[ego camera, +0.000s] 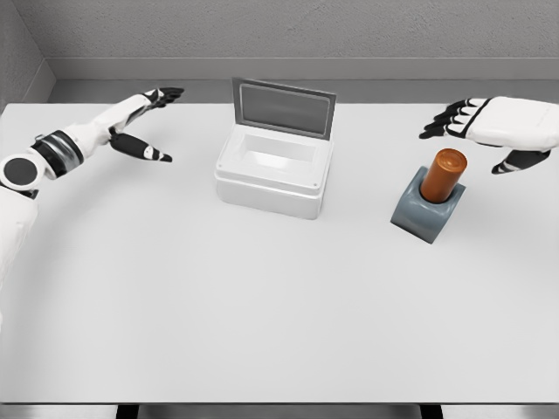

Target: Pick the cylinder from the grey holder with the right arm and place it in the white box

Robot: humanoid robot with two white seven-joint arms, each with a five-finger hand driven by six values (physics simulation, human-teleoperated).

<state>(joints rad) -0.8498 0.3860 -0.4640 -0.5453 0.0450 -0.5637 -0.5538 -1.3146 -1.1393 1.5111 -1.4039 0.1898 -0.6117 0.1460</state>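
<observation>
Cylinder (443, 175): copper-brown, standing upright with a slight tilt, its lower part seated in the grey holder (426, 212) on the right side of the bench (218, 323). Its top face is exposed and nothing touches it.

Right hand (502, 127): enters from the right edge and hangs above and to the right of the cylinder, clear of it. Its fingers (441, 124) are spread and point left, holding nothing; the dark tips lie above and just behind the cylinder's top. The thumb (517, 161) points down and left, to the right of the cylinder and apart from it.

Left hand (144, 118): at the far left of the bench, well apart from every object. Fingers extended and relaxed, thumb splayed, nothing gripped.

White box (275, 170): near the middle of the bench, towards the back, lid (284, 106) raised upright behind it, interior open from above. It sits well apart from the holder, with bare bench between the two.

Markings: no brand, label or writing can be read on the box, holder, cylinder or arms.

Clearances: the holder stands some way inside the right edge. The front half of the bench is bare up to the near edge. A grey wall (288, 35) rises behind the back edge of the bench.
</observation>
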